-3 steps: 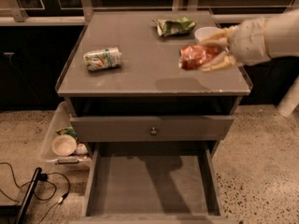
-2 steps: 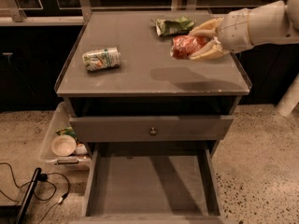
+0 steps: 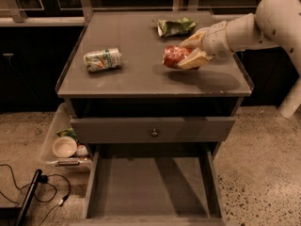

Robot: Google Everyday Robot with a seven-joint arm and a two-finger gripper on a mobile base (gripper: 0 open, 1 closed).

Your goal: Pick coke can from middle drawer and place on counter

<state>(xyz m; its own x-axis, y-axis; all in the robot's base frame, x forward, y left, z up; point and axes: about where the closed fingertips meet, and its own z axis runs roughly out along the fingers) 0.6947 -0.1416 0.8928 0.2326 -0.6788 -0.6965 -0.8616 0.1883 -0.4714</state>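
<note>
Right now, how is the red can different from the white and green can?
The small red soda can is red; the white-and-green soda can is pale with green. The red can is clamped in the gripper above the flat grey counter's right side; the white-and-green can lies on its side, untouched, further left. Both are small drink cans.

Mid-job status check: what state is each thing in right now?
gripper: over the counter, right side, jaws shut on the coke can
coke can: held sideways over the counter
middle drawer: pulled open, floor bare
knob drawer: closed
white-and-green can: lying on its side on the counter
</note>
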